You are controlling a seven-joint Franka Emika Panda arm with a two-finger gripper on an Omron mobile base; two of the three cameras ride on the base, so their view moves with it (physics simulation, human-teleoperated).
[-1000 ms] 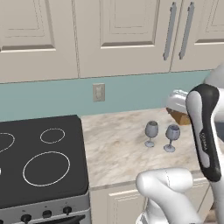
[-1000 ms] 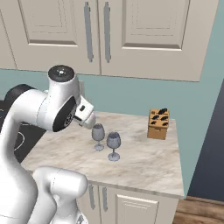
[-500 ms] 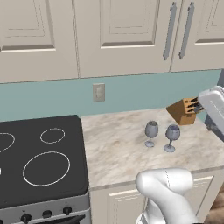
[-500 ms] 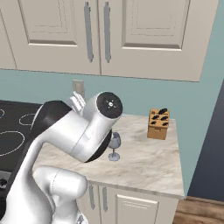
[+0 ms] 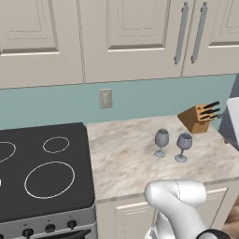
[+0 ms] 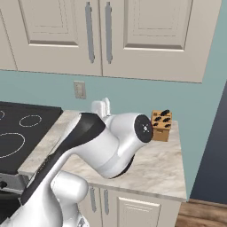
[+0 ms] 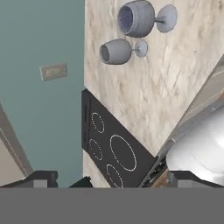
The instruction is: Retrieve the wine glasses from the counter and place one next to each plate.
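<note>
Two smoky grey wine glasses stand upright side by side on the beige marbled counter, the left glass a little behind the right glass. In the rolled hand view the wine glasses appear sideways at the top, far from the fingertips. My gripper is open, with its dark fingertips wide apart and nothing between them. In the right base view my bulky white arm stands in front of the glasses. The plates are out of view.
A wooden knife block stands at the back right of the counter. A black stove top adjoins the counter on the left. Cream wall cabinets hang above, and a wall socket sits on the teal backsplash.
My arm has swung right, out of the middle of the left base view, and its upper part now covers the glasses in the right base view. The glasses have not moved.
</note>
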